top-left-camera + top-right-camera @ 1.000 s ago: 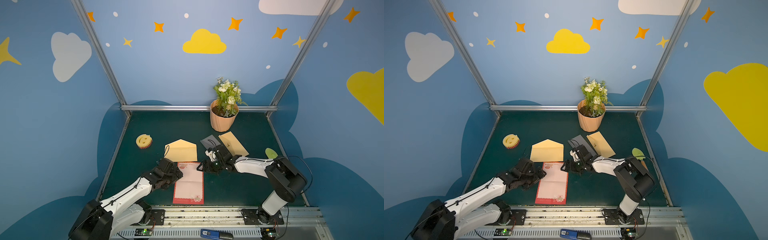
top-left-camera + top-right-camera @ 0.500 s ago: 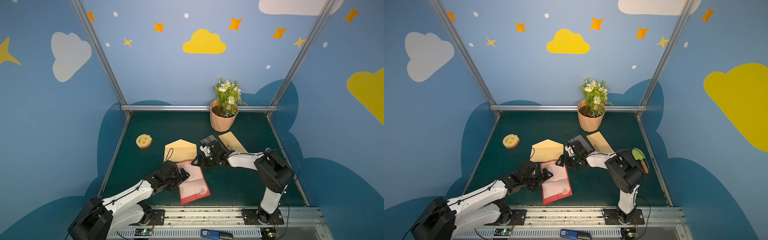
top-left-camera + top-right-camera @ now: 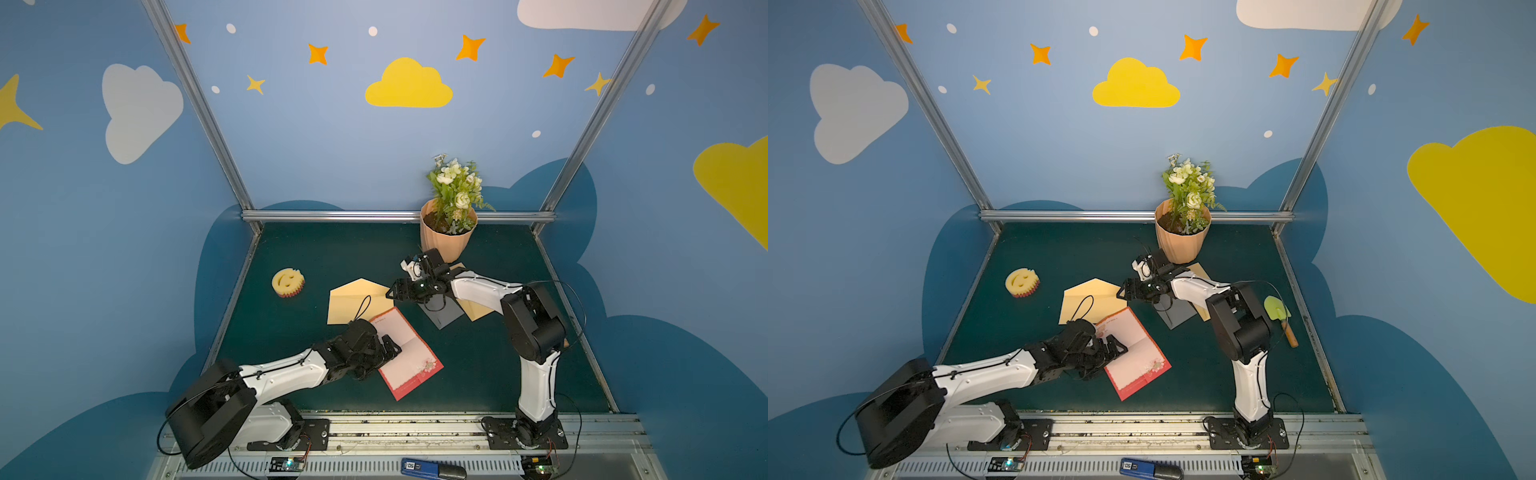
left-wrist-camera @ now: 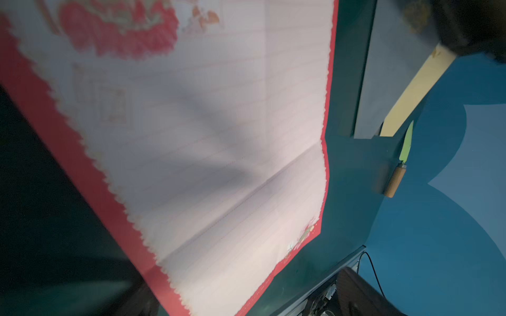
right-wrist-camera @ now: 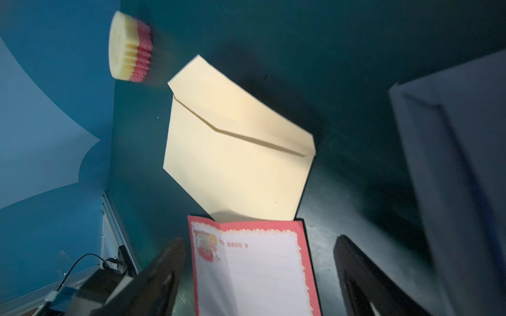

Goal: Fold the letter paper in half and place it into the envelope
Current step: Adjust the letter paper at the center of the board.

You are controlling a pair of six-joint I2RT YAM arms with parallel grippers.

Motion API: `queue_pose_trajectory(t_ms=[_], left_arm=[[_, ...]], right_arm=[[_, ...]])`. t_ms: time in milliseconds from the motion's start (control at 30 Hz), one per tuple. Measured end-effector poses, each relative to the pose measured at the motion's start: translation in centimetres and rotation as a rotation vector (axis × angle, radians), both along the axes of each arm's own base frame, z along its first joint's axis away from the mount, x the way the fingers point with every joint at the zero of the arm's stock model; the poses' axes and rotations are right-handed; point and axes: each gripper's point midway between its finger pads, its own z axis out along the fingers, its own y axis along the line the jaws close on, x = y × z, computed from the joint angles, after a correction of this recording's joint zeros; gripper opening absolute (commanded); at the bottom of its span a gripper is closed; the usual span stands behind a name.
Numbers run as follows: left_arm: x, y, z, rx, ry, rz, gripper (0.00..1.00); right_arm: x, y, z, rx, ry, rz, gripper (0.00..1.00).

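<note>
Left claw [image 3: 390, 353] spread, apparently touching the edge of the unfolded letter paper [image 3: 409, 357]. Right claw [image 5: 258, 242] spread, empty, above the envelope [image 3: 345, 307] corner.

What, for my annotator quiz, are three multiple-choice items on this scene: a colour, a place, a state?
1. The letter paper's border colour?
A. Green
B. Red
C. Black
2. Where is the smiley sponge?
A. Left of the envelope, apart from it
B. On the letter paper
C. Against the flower pot
3. The letter paper's state?
A. Inside the envelope
B. Folded in half
C. Open, creased, outside the envelope
Answers: B, red edging rings it; A, bare mat lies between them; C, its lined face and middle crease show.
</note>
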Motion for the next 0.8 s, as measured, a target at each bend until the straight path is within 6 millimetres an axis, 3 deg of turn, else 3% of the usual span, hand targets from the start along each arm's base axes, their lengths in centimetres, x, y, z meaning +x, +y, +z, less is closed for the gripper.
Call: queue_pose_trajectory(t_ms=[133,233,333,467,600,800], left_arm=[[0.4,-1.0,0.8,-0.024,-0.035,-0.014,1.00],[1.0,-0.9,1.9,-0.027,-0.086,-0.007,1.00],[1.5,-0.3,3.3,-0.030,-0.137,0.013,1.00],[2.8,1.4,5.1,-0.040,-0.196,0.075,1.00],[3.5,3.7,5.2,-0.004,-0.209,0.113,1.00],[4.8,8.1,4.5,0.104,-0.219,0.169,0.99]], right_arm=[[-0.8,-2.2,3.3,0.000,-0.050,-0.020,0.85],[-3.5,-3.7,5.5,0.011,-0.079,-0.026,0.85],[-6.5,-5.0,6.0,0.005,-0.076,-0.035,0.85],[-11.2,-6.2,3.7,-0.040,-0.001,-0.044,0.85],[-15.5,-6.9,0.5,-0.104,0.097,-0.041,0.85],[-18.1,-8.2,-2.6,-0.171,0.189,-0.067,0.85]])
